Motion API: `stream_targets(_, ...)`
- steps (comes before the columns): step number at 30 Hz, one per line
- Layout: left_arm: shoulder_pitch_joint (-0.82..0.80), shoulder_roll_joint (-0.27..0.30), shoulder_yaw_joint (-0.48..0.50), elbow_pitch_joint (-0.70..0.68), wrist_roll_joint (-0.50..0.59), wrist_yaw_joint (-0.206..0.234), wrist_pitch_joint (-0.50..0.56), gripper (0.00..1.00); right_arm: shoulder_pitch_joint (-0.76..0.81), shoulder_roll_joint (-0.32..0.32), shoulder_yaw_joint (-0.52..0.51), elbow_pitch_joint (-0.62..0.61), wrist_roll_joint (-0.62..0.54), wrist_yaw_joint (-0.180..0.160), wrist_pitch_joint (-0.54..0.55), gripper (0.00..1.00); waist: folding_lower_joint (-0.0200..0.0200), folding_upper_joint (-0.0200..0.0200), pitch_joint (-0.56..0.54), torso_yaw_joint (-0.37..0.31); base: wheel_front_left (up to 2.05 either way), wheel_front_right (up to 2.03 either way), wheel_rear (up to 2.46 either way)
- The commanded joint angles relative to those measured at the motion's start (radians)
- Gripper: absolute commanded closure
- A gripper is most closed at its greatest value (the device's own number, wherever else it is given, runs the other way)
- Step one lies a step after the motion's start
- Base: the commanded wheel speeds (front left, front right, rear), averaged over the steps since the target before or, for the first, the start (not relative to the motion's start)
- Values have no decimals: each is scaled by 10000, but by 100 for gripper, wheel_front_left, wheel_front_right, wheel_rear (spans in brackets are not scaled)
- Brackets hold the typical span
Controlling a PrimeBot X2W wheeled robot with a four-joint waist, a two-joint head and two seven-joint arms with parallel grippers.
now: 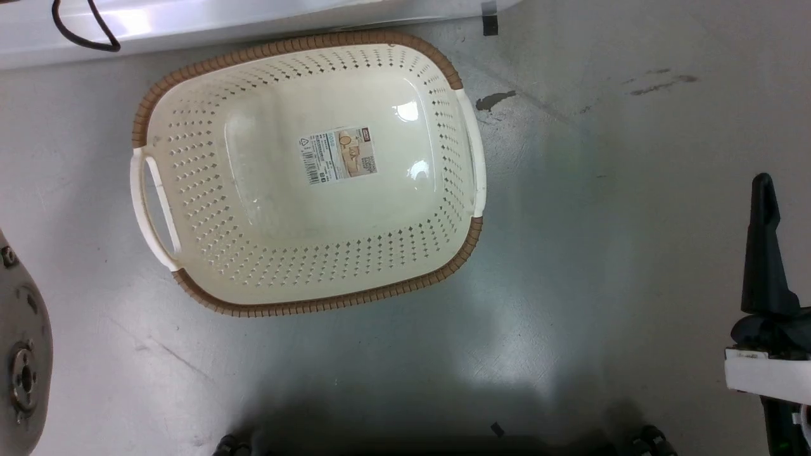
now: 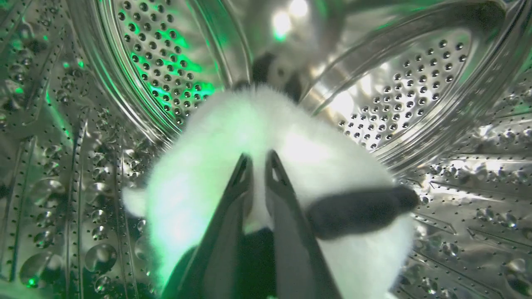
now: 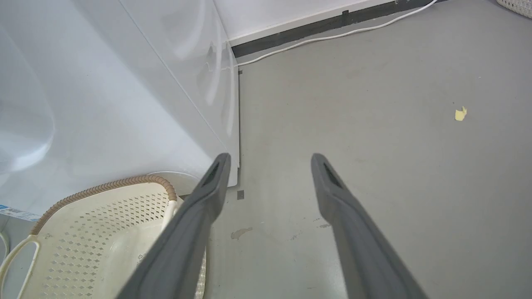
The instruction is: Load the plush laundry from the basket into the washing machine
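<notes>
Grey scuffed floor (image 1: 602,253) is seen around the cream perforated plastic basket (image 1: 190,190) with a brown woven-look rim; the label on its bottom is plainly exposed. The plush laundry (image 2: 199,174), a fluffy white stuffed animal with a black flipper, is held inside the shiny perforated steel drum (image 2: 166,62), clamped between the nearly closed fingers of the left gripper (image 2: 258,160). Its head is blurred and partly hidden behind its body. The right gripper (image 3: 270,160) is spread wide over open floor, just beside the corner of the white washing machine (image 3: 104,104).
</notes>
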Motion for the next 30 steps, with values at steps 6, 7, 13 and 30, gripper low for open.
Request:
stream_targets(6,-461,-128,11,474,-187,-58,-257,0,33,19,-41,-151,-38,-7,81,0,-1,0,7,146,0,0,0)
stream_targets(7,-478,-134,-12,547,-195,-88,-289,0,20,9,-36,-157,-41,-7,98,0,-1,0,-10,164,0,0,0)
stream_targets(13,-388,-354,-230,991,-217,-254,-496,0,-64,-61,-63,-115,-61,-7,159,0,-1,0,-290,385,0,0,0)
stream_targets(30,2125,-1293,-642,1028,110,-737,-992,0,-352,-227,6,570,-101,-7,378,0,-1,0,-2483,1182,0,0,0)
